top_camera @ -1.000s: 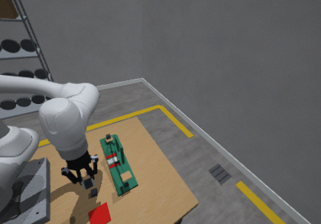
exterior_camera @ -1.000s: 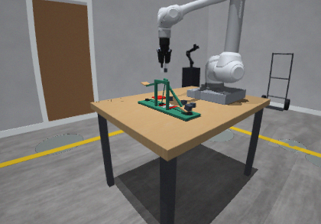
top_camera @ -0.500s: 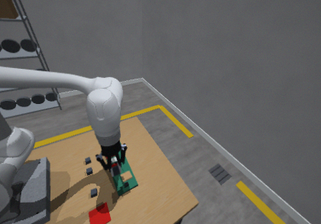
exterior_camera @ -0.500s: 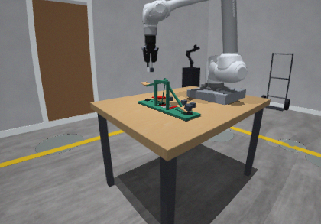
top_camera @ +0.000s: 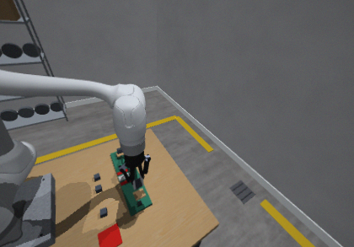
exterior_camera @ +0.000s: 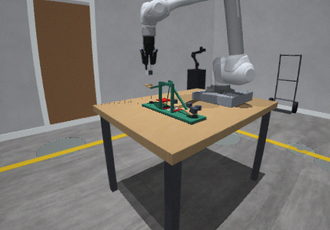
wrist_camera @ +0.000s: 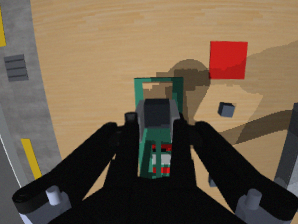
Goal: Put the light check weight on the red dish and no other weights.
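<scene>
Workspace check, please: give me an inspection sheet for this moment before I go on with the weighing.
Surface: wooden table, arm base at one end.
Job's things: green balance mid-table; red dish upright, nothing on it; three dark weights loose on the table beside the balance.
Clutter: nothing seen.
Gripper: fingers shut on a dark weight, raised above the balance.
Cables: nothing seen.
Surroundings: shelf rack, brown door, hand truck, yellow floor lines.
</scene>
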`<action>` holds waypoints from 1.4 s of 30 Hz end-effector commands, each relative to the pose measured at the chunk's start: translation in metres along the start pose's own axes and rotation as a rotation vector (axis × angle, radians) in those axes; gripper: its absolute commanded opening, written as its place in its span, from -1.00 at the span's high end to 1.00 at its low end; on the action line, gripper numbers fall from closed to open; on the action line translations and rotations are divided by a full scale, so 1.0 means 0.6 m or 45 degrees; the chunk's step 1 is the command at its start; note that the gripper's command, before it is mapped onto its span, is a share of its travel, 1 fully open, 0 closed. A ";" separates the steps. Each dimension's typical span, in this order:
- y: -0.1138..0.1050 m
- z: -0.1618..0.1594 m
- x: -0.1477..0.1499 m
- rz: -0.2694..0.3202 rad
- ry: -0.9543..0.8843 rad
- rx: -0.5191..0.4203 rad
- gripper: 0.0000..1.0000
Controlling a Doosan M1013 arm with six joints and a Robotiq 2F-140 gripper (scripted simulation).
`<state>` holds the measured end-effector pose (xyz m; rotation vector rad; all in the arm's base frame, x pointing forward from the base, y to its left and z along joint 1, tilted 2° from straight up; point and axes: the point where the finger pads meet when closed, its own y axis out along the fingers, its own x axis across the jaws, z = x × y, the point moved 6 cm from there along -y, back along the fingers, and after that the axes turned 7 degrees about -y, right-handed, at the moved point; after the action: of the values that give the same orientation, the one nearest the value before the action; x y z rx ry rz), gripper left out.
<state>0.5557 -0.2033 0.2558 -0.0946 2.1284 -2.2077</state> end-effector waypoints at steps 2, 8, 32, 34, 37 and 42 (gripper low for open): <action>0.001 0.000 0.000 0.000 0.000 0.000 0.51; 0.015 0.000 0.000 0.000 0.000 0.000 0.51; 0.104 0.001 -0.001 0.000 0.000 0.000 0.51; 0.107 0.001 -0.001 0.000 0.000 0.000 0.51; 0.108 0.001 -0.001 0.000 0.000 0.000 0.51; 0.108 0.001 -0.001 0.000 0.000 0.000 0.51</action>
<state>0.5572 -0.2059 0.1910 -0.0948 2.1285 -2.2078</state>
